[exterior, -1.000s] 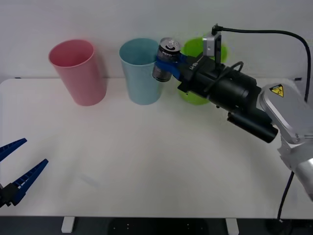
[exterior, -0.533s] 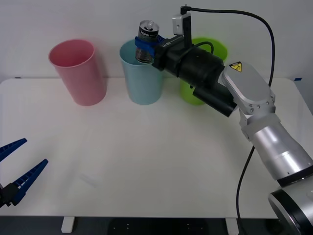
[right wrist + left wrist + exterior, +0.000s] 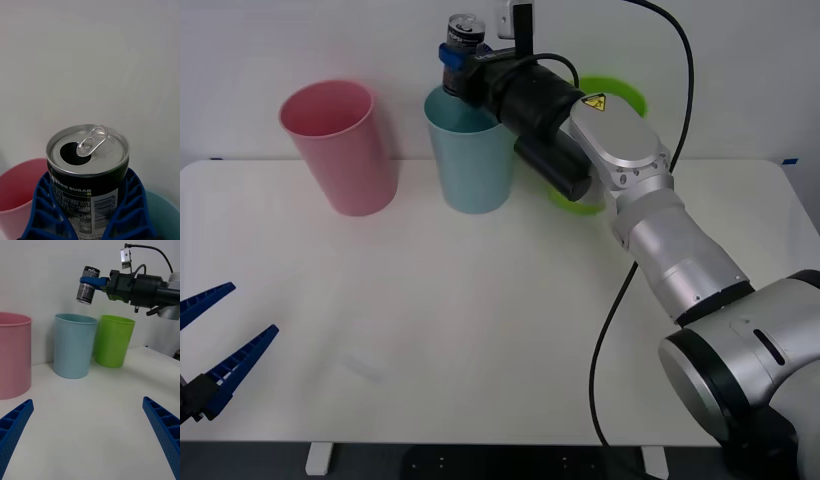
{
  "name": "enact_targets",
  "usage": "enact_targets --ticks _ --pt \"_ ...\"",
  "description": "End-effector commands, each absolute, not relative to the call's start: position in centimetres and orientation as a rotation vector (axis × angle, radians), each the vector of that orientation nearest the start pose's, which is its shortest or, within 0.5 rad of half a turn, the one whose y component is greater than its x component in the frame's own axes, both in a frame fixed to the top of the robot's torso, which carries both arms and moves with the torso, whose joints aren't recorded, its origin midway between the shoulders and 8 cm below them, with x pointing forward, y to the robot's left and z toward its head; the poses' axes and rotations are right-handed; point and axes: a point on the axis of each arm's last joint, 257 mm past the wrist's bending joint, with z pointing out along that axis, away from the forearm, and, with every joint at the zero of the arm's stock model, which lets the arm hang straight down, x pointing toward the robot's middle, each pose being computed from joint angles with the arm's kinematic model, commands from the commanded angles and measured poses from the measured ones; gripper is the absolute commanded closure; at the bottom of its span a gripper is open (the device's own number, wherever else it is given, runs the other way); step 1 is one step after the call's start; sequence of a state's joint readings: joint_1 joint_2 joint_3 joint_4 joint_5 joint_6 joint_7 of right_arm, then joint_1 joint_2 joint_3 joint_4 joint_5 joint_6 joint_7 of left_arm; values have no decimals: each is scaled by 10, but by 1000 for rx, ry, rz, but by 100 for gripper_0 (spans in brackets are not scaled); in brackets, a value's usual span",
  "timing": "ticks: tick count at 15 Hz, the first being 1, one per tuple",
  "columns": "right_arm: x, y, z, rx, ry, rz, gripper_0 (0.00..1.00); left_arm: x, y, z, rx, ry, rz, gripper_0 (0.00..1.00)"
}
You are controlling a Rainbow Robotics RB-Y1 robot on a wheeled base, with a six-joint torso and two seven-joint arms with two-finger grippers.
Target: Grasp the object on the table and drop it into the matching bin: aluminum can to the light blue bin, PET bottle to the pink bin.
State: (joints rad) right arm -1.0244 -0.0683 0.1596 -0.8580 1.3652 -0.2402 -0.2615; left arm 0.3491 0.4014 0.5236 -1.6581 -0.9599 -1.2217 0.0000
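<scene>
My right gripper [image 3: 457, 52] is shut on the aluminum can [image 3: 462, 38], a short dark can with a silver pull-tab top [image 3: 88, 149]. It holds the can upright in the air, just above the rim of the light blue bin [image 3: 471, 150]. The left wrist view shows the can [image 3: 87, 285] hanging over that bin [image 3: 73, 345]. The pink bin [image 3: 340, 146] stands to the left on the white table [image 3: 480, 330]. My left gripper [image 3: 218, 345] waits open near the table's front left edge.
A lime green bin [image 3: 600, 130] stands right of the light blue one, partly hidden behind my right arm [image 3: 630, 190]. A black cable [image 3: 680, 60] loops over the arm. A white wall rises behind the bins.
My right gripper has carried the can to the left, from beside the light blue bin's rim to above its opening. The left arm has not moved.
</scene>
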Motion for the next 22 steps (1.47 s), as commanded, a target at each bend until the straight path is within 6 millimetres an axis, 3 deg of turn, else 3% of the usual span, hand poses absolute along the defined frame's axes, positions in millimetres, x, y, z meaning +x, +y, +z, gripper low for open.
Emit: enact_targets --ticks 1,9,10,11,12,22 --pt "688 67 20 -347 1367 566 100 342 330 -169 465 1441 -567 0" --pt "691 67 21 -316 1359 499 98 342 330 -169 465 1441 -567 0" --pt "691 66 21 -314 1359 498 84 342 330 -169 465 1441 -567 0" --pt "691 66 21 -316 1358 495 53 342 330 -169 465 1441 -567 0" --pt "691 67 21 -320 1358 493 2 342 330 -169 465 1441 -567 0" --pt "690 69 19 -335 1357 487 0 342 330 -169 465 1441 -567 0"
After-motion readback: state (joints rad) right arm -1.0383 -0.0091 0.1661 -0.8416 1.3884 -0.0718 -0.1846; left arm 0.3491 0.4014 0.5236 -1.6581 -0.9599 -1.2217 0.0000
